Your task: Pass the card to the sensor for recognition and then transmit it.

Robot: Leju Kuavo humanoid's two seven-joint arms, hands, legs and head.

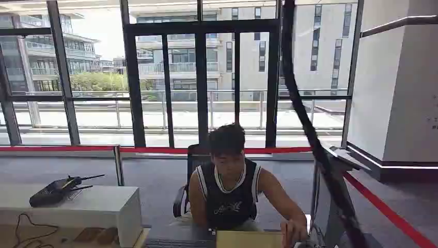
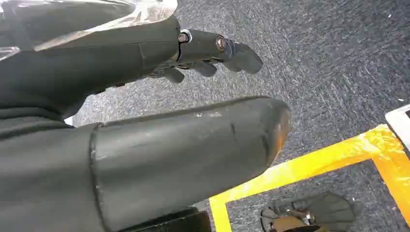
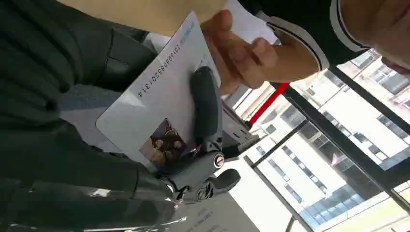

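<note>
Right hand (image 3: pixel 193 145) pinches the card (image 3: pixel 159 101); a person's hand (image 3: pixel 241 53) grips its far edge, so handover looks underway. Left hand (image 2: pixel 145 121) hangs w/ fingers apart, holding nothing. Release left; sensor step can't be judged.

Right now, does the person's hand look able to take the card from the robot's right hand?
Probably yes. The person's hand is already at the edge of the card, which the right hand holds out; nothing sits between them.

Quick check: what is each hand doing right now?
Left hand: holds nothing, fingers apart, hanging over the floor.
Right hand: grips the card; a person's hand touches it.
</note>
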